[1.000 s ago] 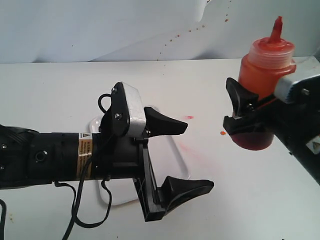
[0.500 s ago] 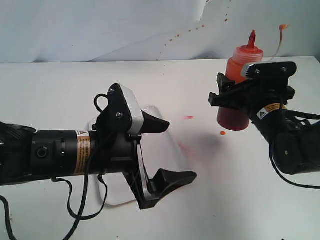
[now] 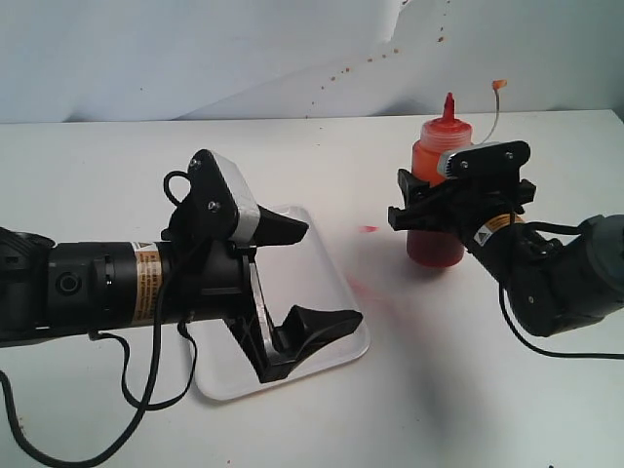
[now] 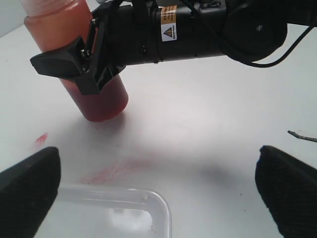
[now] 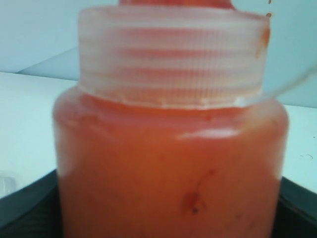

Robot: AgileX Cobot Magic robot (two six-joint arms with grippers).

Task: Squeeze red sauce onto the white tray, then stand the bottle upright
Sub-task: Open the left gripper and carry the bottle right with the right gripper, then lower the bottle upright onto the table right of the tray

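Observation:
The bottle (image 3: pixel 435 161) stands upright on the table right of the white tray (image 3: pixel 237 376), red nozzle up, its small cap (image 3: pixel 499 85) hanging off on the tether. My right gripper (image 3: pixel 429 216) is shut on the bottle's body; in the right wrist view the bottle (image 5: pixel 168 163) fills the space between the fingers (image 5: pixel 25 210). My left gripper (image 3: pixel 330 275) hangs open above the tray's right half, nothing between its fingers. The left wrist view shows the tray corner (image 4: pixel 159 204), the bottle (image 4: pixel 101 101) and the right arm. No round blob of red sauce shows; much of the tray is hidden by my left arm.
Faint pinkish-red smears (image 3: pixel 357 287) mark the table just right of the tray, another small one (image 3: pixel 368 229) lies farther back. Tiny orange spots dot the back wall (image 3: pixel 341 73). A black cable (image 3: pixel 146 409) loops under the left arm.
The right gripper has come down and leftward with the bottle, from held in the air to standing on the table. The left arm has drawn back to the left over the tray.

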